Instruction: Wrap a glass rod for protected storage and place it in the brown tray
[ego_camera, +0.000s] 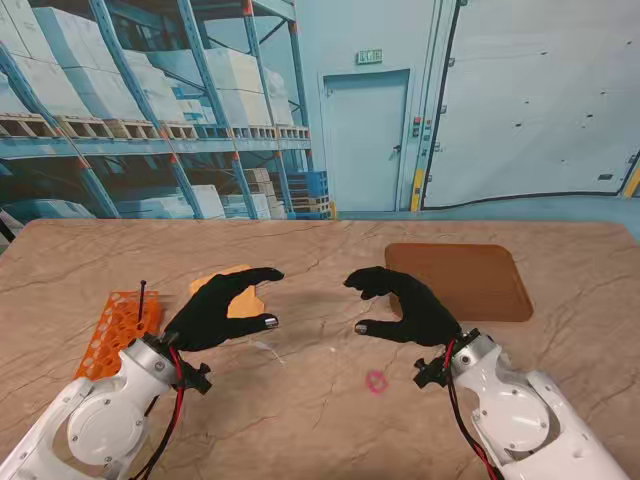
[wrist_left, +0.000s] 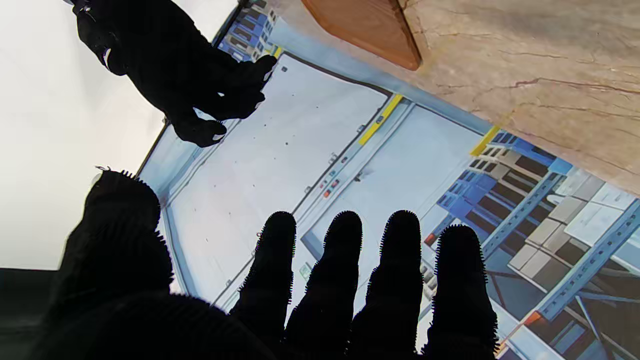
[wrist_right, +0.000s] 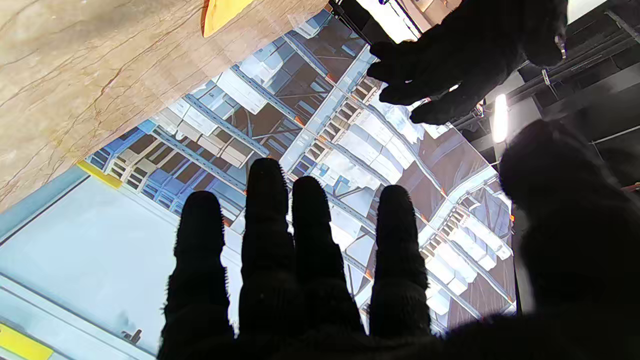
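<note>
My left hand (ego_camera: 222, 308) hovers over the table's middle left, black-gloved, fingers spread, holding nothing. Facing it, my right hand (ego_camera: 405, 303) is likewise open and empty. Each wrist view shows its own fingers (wrist_left: 340, 280) (wrist_right: 280, 250) apart, with the other hand (wrist_left: 175, 70) (wrist_right: 465, 55) across from them. The brown tray (ego_camera: 460, 280) lies flat beyond my right hand; its corner (wrist_left: 365, 25) shows in the left wrist view. A yellow-orange sheet (ego_camera: 236, 292) lies partly under my left hand, also visible as an edge (wrist_right: 220, 12). A faint clear rod (ego_camera: 262, 347) seems to lie just near my left hand.
An orange perforated rack (ego_camera: 118, 330) with a thin dark rod (ego_camera: 142, 300) standing in it sits at the left by my left forearm. A small pink ring (ego_camera: 376, 381) lies on the marble table (ego_camera: 320, 420) between my arms.
</note>
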